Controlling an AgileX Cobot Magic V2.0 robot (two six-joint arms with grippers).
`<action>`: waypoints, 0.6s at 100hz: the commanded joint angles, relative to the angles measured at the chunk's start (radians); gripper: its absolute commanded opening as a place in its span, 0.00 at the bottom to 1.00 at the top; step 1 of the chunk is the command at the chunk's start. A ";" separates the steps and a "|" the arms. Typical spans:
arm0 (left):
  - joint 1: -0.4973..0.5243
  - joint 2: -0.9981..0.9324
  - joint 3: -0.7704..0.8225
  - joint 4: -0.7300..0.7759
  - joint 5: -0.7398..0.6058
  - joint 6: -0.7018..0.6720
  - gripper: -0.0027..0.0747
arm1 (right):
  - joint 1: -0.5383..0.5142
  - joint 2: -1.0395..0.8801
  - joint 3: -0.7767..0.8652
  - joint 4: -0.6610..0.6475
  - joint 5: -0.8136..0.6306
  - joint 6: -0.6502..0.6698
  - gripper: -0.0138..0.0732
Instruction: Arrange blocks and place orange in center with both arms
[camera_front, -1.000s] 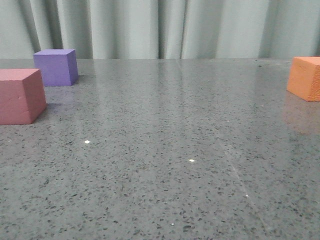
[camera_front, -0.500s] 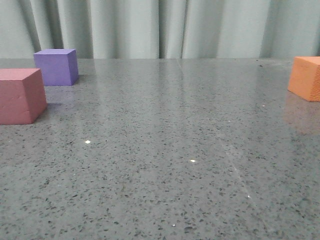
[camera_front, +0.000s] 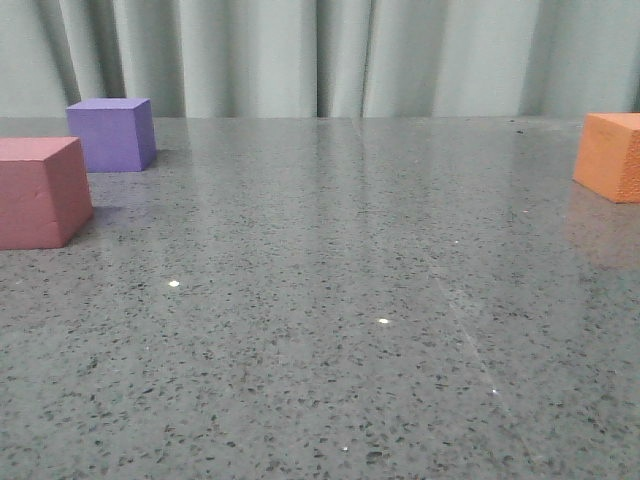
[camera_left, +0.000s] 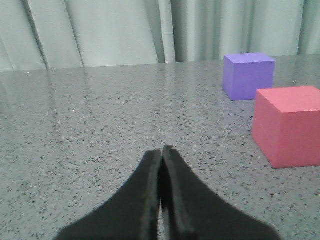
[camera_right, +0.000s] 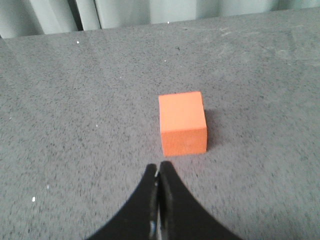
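Observation:
The pinkish-red block (camera_front: 40, 190) stands at the left edge of the front view, with the purple block (camera_front: 112, 134) just behind it. The orange block (camera_front: 610, 156) sits at the far right, partly cut off by the frame. Neither gripper shows in the front view. In the left wrist view my left gripper (camera_left: 162, 149) is shut and empty, with the pinkish-red block (camera_left: 289, 125) and purple block (camera_left: 248, 75) ahead and off to one side. In the right wrist view my right gripper (camera_right: 158, 165) is shut and empty, a short way before the orange block (camera_right: 182, 123).
The blocks rest on a speckled grey stone tabletop (camera_front: 330, 300). A pale pleated curtain (camera_front: 320, 55) hangs along the table's far edge. A wide stretch of bare tabletop lies between the left pair of blocks and the orange block.
The front view shifts by only a few pixels; the orange block sits very slightly further left than a second ago. The other blocks have not moved.

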 joint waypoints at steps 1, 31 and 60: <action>0.001 -0.032 0.055 -0.008 -0.075 -0.009 0.02 | -0.007 0.107 -0.116 0.004 -0.051 0.000 0.08; 0.001 -0.032 0.055 -0.008 -0.075 -0.009 0.02 | -0.007 0.406 -0.273 0.003 -0.056 0.000 0.60; 0.001 -0.032 0.055 -0.008 -0.075 -0.009 0.02 | -0.007 0.558 -0.289 -0.023 -0.081 -0.039 0.89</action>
